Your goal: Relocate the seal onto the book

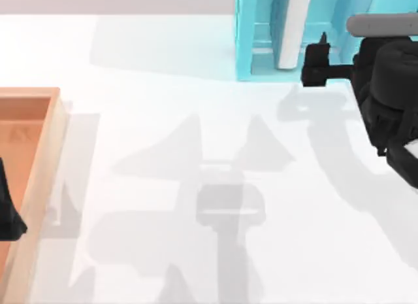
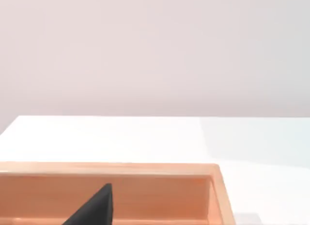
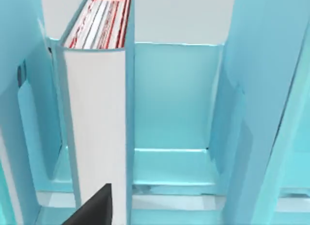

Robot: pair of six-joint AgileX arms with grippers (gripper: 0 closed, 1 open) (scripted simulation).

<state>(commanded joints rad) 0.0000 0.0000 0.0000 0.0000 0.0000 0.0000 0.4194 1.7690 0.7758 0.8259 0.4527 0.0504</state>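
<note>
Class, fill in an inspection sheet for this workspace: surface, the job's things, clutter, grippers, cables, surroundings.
Surface: white table, with soft shadows across the middle.
Job's things: book stands upright inside the shelf, white spine facing out.
Clutter: the light blue shelf at the table's far edge, right of centre; wooden tray at the left side.
Grippers: left gripper over the tray at the left edge; right gripper just in front of the shelf, pointing toward the book.
Cables: nothing seen.
Surroundings: plain pale wall behind the table.
</note>
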